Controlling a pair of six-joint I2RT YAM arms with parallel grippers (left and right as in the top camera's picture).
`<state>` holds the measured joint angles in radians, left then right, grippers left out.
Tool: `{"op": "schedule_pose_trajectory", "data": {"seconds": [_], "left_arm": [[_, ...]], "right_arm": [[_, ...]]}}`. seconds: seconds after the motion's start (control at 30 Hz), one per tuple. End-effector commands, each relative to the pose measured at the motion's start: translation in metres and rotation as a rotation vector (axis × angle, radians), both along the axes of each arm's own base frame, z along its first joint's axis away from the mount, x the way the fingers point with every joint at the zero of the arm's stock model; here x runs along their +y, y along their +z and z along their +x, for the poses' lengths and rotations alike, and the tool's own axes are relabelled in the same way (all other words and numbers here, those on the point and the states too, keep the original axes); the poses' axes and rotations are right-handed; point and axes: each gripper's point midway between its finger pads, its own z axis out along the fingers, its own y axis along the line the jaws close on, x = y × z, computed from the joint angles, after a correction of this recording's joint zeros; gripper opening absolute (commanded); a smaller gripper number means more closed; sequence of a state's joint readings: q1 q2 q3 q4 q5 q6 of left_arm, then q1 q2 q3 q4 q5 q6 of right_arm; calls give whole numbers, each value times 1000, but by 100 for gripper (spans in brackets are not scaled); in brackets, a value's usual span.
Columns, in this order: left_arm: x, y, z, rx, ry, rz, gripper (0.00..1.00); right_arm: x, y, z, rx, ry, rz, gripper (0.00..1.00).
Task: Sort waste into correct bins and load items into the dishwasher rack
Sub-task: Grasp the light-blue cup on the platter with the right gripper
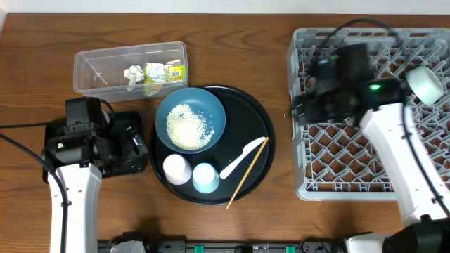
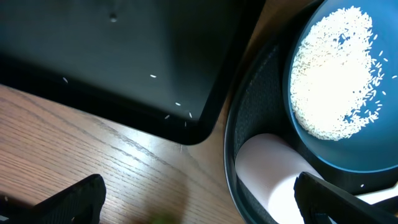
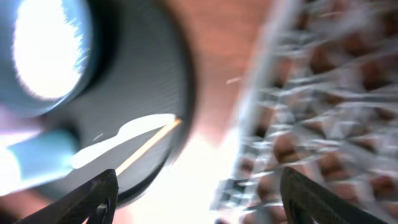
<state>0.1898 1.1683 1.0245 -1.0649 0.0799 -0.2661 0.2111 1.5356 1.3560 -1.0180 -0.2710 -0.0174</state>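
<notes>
Overhead: shows crumpled yellow-green wrapper (image 1: 166,71) & white tissue wad (image 1: 133,74) in clear plastic rectangular tub (image 1: 95,74); loose white rice (image 1: 188,126) in dark-blue dish (image 1: 212,107) on round black tray (image 1: 256,130) w/ white cup (image 1: 176,169), pale-blue cup (image 1: 204,177), white plastic spoon (image 1: 242,158), thin wooden chopstick (image 1: 242,179)
Left wrist: finds left gripper (image 2: 202,202) spread wide, empty, over wooden surface (image 2: 112,168) by shallow black rectangular tray (image 2: 124,56)
Right wrist: blurry; finds right gripper (image 3: 205,199) wide, empty, nr grey pegged plastic rack (image 3: 323,106)

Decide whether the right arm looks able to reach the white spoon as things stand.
Probably yes. The white spoon lies uncovered on the round tray, toward the rack, where the right gripper hangs open; only the chopstick lies close beside it.
</notes>
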Motion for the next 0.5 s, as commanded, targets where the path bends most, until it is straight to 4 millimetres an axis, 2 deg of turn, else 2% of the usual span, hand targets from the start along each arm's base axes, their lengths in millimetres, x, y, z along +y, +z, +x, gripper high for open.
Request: {"op": "schedule_pose_trajectory", "data": {"seconds": [0.0,0.2,0.33,0.47], "left_arm": [[1,3,1,-12,13,-3,98],[5,3,0,-7,21,22,98],[13,2,-4,4,101,38,98],[34,3,-9,8,213,64,98]], "right_arm": [[46,-3,-27,62,99,56,82],[122,-7,-71,20,426,32,88],[155,-20,-92,-2,542,-24,89],[178,-39,-106,-12,602,-93,89]]}}
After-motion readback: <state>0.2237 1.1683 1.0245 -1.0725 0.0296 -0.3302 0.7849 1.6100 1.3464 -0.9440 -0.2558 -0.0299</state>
